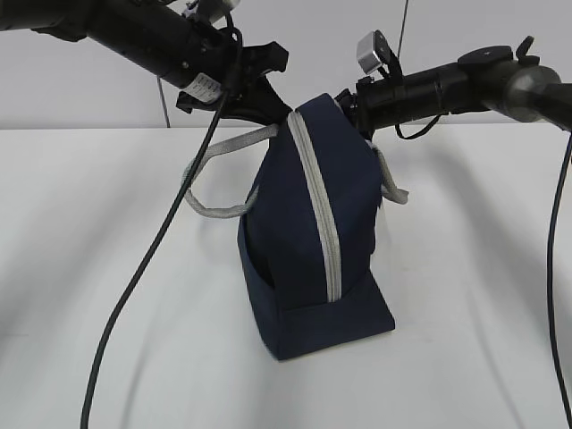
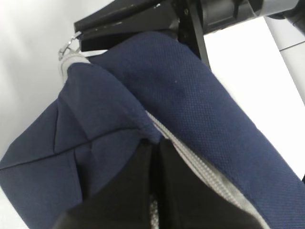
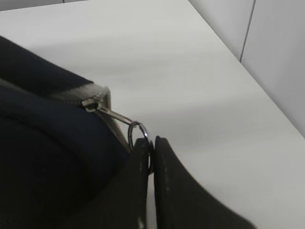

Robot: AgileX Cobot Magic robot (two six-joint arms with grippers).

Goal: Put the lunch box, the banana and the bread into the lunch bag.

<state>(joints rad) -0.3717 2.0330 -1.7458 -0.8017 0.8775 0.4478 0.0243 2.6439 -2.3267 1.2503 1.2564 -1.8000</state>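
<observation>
We saw the lunch bag (image 1: 304, 241) in matt navy woven cloth with a fine, grainy weave, its zipper (image 1: 320, 210) a grey ribbed strip. The handles (image 1: 204, 183) looked like coarse grey webbing. The zip ring (image 3: 138, 135) was shiny metal. The table (image 1: 465, 295) was smooth matt white.

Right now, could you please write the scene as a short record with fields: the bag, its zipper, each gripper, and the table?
bag: large navy-blue fabric lunch bag, standing upright on the white table
zipper: grey zipper, closed along the visible length
handles: grey webbing handles, hanging loose at both sides
left gripper: left gripper, shut on the bag fabric beside the zipper
right gripper: right gripper, shut on the metal zip ring
food items: none visible
</observation>
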